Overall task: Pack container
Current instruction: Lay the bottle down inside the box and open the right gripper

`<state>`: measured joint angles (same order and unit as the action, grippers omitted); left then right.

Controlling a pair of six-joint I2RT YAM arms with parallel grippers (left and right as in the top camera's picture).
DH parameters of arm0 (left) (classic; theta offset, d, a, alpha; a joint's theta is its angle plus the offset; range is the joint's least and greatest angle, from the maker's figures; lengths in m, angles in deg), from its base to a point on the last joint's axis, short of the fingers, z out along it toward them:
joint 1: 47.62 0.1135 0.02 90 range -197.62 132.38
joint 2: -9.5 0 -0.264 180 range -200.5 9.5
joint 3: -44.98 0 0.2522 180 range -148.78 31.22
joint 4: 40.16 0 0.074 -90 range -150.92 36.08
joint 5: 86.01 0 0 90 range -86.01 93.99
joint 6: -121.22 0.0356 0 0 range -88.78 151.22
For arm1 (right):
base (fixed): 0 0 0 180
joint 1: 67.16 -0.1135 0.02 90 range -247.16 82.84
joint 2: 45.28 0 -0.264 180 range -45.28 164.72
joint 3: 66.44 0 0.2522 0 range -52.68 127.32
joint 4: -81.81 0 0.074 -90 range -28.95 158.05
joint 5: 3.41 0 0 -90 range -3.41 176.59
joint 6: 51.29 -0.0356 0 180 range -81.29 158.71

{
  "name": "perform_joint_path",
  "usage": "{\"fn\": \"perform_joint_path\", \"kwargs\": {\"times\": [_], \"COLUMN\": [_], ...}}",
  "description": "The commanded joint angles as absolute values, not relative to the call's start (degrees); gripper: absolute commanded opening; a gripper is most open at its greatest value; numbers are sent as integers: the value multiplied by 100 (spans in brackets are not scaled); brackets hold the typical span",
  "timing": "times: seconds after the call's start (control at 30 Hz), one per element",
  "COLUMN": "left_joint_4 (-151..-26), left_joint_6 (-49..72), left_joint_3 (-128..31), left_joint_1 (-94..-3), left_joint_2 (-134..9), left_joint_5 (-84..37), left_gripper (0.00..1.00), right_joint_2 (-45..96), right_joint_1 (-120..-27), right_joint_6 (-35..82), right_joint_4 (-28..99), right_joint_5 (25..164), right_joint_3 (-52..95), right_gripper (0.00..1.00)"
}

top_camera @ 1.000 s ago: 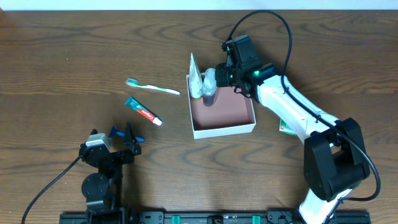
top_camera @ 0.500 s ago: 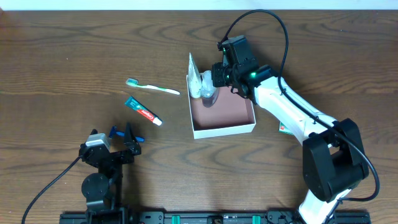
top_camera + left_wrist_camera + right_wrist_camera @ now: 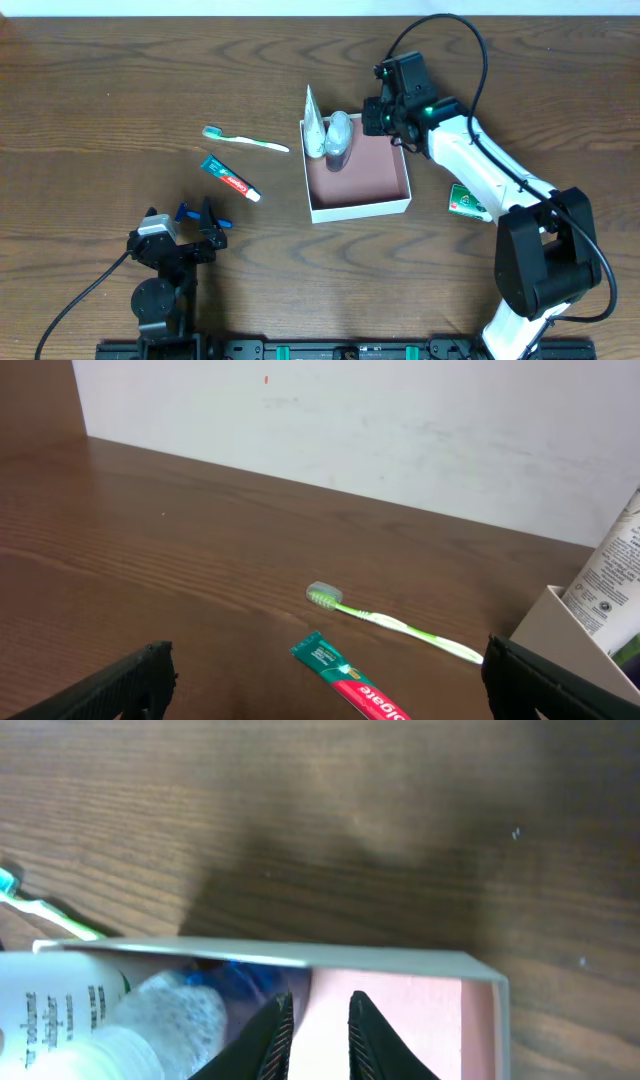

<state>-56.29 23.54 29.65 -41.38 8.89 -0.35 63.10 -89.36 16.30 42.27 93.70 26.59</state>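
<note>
Where the overhead view looks down on the tabletop, the container (image 3: 360, 208) sits near the middle, its reddish-brown floor mostly bare. A white tube (image 3: 314, 125) leans against its far left wall, with a clear bottle (image 3: 339, 138) just beside it. The right hand (image 3: 374, 118) hovers over the container's far right corner, apart from the bottle. A green-and-white carton (image 3: 468, 203) lies on the wood to the right of the box. A toothbrush (image 3: 245, 140) and a toothpaste tube (image 3: 230, 179) lie to the left. The left hand (image 3: 203, 216) is near the front edge, well apart from the container, spread wide and holding nothing.

From the left wrist, toothbrush and toothpaste lie ahead between the wide-set fingers, and the container's far left corner shows at the right edge.

From the right wrist, the fingers (image 3: 275, 1035) stand close together with a narrow gap and nothing in it, just over the container's floor inside the far wall. The tube and bottle lie to their left.
</note>
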Motion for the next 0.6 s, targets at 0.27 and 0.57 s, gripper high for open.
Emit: {"fn": "perform_joint_path", "kwargs": {"times": [0.27, 0.57], "left_joint_4": [-5756, -5756], "left_joint_6": [2325, 2325], "left_joint_3": [3099, 3099], "left_joint_1": [-4116, -4116], "left_joint_2": [924, 924], "left_joint_5": [-142, -142], "left_gripper": [98, 98], "right_joint_2": [6411, 6555], "right_joint_1": [-9049, -9102], "right_joint_6": [1140, 1018], "right_joint_4": [4138, 4236], "right_joint_5": [9499, 9589], "right_joint_3": [2626, 2626], "right_gripper": [13, 7]}}
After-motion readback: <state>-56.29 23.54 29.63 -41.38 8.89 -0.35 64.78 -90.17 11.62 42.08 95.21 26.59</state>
